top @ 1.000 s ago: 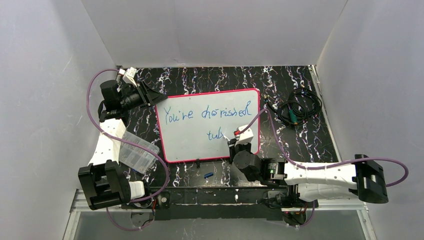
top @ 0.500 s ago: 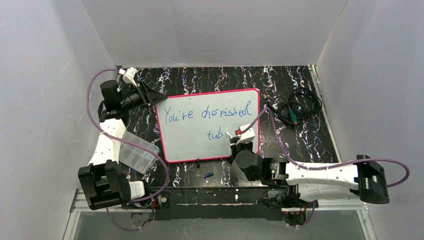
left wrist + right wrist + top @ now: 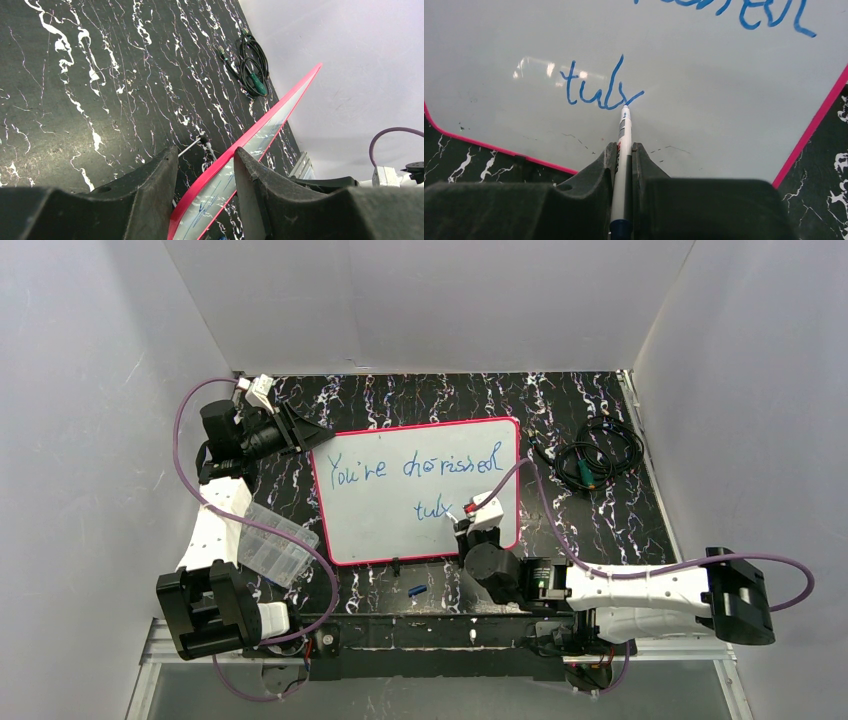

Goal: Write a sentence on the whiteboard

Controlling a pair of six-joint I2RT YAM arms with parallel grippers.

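Observation:
The whiteboard (image 3: 400, 535) with its pink-red frame is held at a slant over the dark marbled table. The sentence (image 3: 415, 468) is in blue cursive: "You're cherished" above and a short word like "tuly" (image 3: 599, 92) below. My right gripper (image 3: 624, 146) is shut on a white marker (image 3: 624, 132) whose tip touches the board (image 3: 704, 75) at the end of the last blue stroke. In the top view it sits at the board's lower right (image 3: 470, 525). My left gripper (image 3: 305, 435) holds the board's upper left corner. Its jaws straddle the red edge (image 3: 270, 125).
A clear plastic box (image 3: 270, 543) lies left of the board by the left arm. A coil of black cable with a green plug (image 3: 595, 455) lies at the right. A small blue cap (image 3: 417, 590) lies near the front edge. Grey walls enclose three sides.
The right gripper has shifted slightly with the marker, and the lower word has gained a new stroke at its right end. The left arm and the board have not moved.

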